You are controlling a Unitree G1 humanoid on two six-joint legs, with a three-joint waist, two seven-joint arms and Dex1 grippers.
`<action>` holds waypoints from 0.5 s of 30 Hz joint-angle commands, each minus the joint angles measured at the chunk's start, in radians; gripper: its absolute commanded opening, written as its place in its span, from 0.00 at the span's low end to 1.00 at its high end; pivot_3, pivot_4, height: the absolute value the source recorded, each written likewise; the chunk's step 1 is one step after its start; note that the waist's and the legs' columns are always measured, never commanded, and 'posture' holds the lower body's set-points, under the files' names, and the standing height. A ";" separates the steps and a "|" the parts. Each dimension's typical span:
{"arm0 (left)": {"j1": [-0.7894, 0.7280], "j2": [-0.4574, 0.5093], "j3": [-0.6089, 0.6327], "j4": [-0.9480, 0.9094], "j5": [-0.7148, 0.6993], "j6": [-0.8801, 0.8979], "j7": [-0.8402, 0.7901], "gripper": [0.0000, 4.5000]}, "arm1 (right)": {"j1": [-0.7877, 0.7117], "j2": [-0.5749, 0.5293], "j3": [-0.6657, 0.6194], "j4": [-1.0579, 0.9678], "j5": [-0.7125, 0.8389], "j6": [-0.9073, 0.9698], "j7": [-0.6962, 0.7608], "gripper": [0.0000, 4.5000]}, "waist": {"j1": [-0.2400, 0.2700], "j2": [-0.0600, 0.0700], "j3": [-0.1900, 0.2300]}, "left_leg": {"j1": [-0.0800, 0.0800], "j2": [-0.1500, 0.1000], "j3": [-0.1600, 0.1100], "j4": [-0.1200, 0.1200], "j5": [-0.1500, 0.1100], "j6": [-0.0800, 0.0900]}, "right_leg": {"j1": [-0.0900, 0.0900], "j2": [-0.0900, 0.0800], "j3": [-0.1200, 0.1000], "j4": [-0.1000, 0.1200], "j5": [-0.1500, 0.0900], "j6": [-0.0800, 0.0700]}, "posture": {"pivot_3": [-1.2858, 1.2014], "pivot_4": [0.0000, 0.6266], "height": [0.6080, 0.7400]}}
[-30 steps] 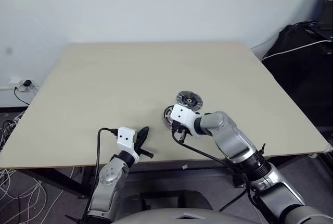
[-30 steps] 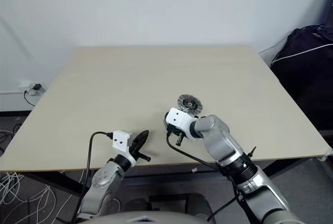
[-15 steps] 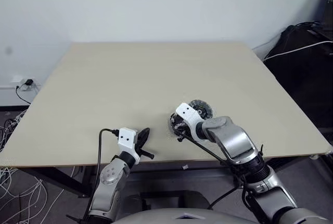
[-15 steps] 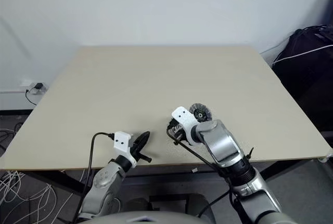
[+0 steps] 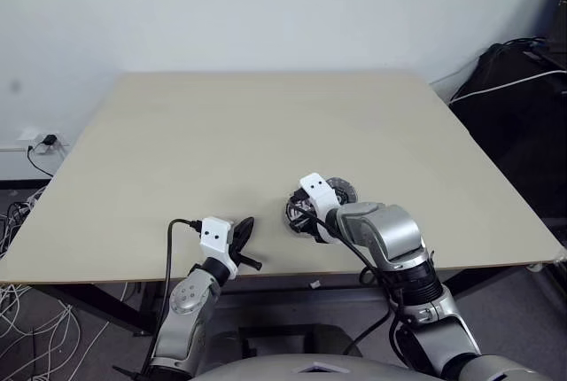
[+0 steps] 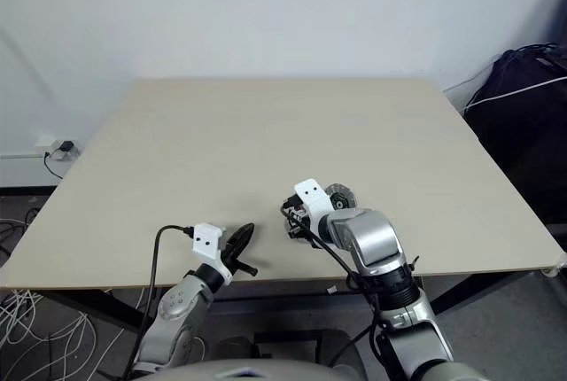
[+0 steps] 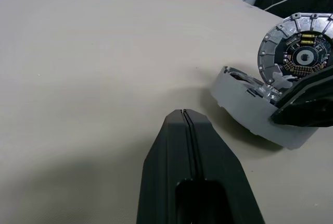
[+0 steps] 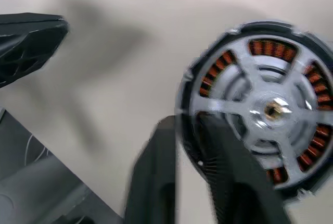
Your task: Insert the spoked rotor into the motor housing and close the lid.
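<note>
The table (image 5: 221,133) carries the parts near its front edge. The motor housing (image 8: 263,112), with the spoked rotor (image 8: 270,110) seated in it, lies under my right gripper (image 8: 192,146), whose fingers straddle its rim, slightly apart. The lid (image 7: 299,52) sits just behind. My left gripper (image 7: 184,117) is closed, empty, well apart.

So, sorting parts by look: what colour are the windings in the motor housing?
Copper-orange, ringed around the motor housing's silver spokes; clearest in the right wrist view.
</note>
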 commanded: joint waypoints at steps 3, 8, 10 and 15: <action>-0.007 -0.002 0.008 -0.024 -0.002 -0.026 0.004 0.00 | -0.012 0.000 -0.013 -0.007 0.042 -0.023 -0.031 0.59 | -0.005 0.000 0.000 | 0.000 0.000 0.000 0.000 0.000 0.001 | 0.000 0.000 0.000 0.000 0.000 0.000 | 0.52 0.00 1.00; -0.005 0.000 0.011 -0.023 -0.001 -0.030 0.006 0.00 | -0.008 -0.036 0.033 -0.045 0.087 -0.091 0.004 0.72 | -0.008 0.000 0.000 | 0.000 0.000 0.000 0.000 -0.001 0.001 | 0.000 0.000 0.000 0.000 0.000 0.001 | 0.52 0.00 1.00; -0.004 -0.001 0.012 -0.022 -0.001 -0.031 0.006 0.00 | 0.000 -0.078 0.080 -0.077 0.102 -0.179 0.050 0.72 | -0.008 0.000 0.000 | 0.000 0.000 0.000 0.000 -0.001 0.001 | 0.000 0.000 0.000 0.000 0.000 0.001 | 0.52 0.00 1.00; -0.004 -0.002 0.011 -0.023 -0.001 -0.029 0.006 0.00 | 0.002 -0.279 0.299 -0.124 0.015 -0.495 0.182 0.72 | -0.008 0.000 0.000 | 0.000 0.000 -0.001 0.000 -0.001 0.002 | 0.001 0.000 0.000 -0.001 -0.001 -0.001 | 0.52 0.00 1.00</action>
